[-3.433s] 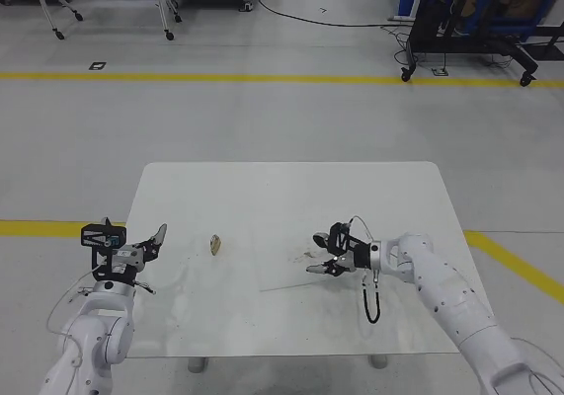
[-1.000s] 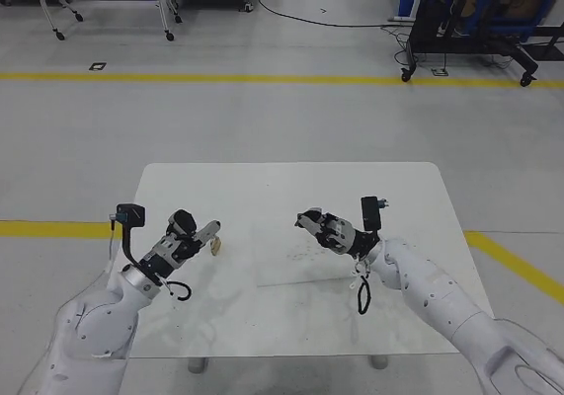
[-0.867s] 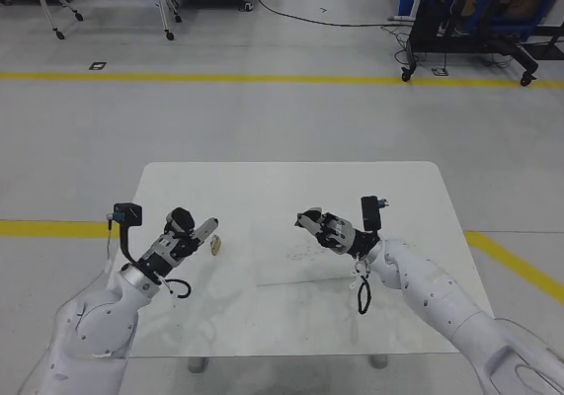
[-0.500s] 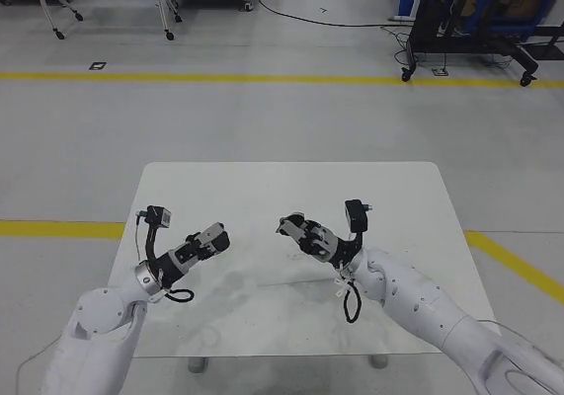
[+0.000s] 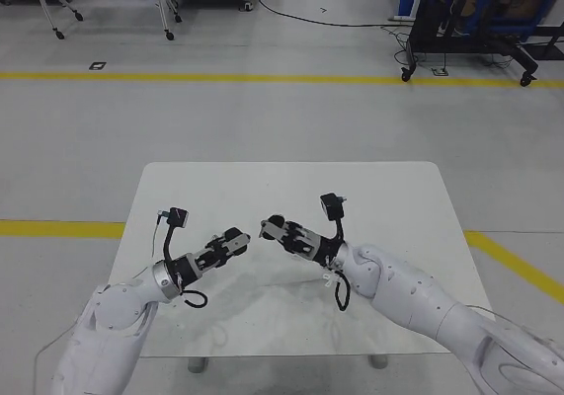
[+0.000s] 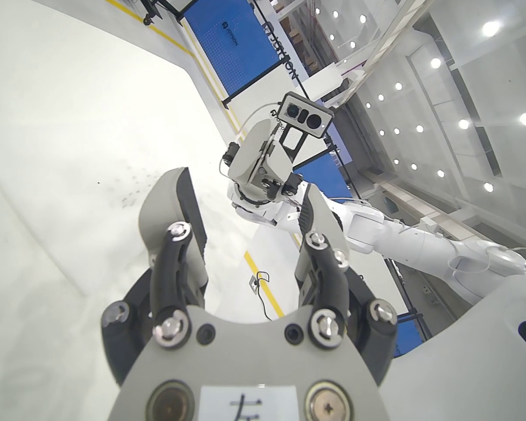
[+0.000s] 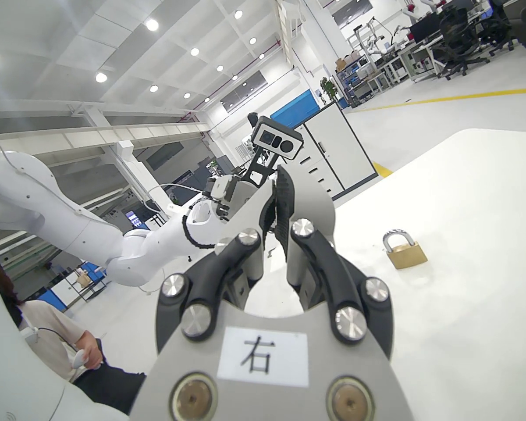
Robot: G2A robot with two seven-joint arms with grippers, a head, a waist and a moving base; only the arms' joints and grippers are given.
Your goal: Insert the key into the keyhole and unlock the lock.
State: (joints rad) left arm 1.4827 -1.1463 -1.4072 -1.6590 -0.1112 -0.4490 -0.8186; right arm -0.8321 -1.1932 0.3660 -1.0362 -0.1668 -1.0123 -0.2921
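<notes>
Lock lies near right tool.

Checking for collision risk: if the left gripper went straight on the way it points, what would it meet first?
The left gripper would likely meet the right gripper, facing it close ahead; depth is unclear.

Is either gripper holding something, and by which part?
Left gripper is open, empty. Right gripper is shut; any key inside cannot be told.

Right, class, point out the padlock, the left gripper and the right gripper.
padlock [image 7: 406, 256]: right wrist view, brass body.
left gripper [image 6: 245, 192]: left wrist view, between open fingertips.
right gripper [image 7: 277, 197]: right wrist view, between closed fingertips.
</notes>
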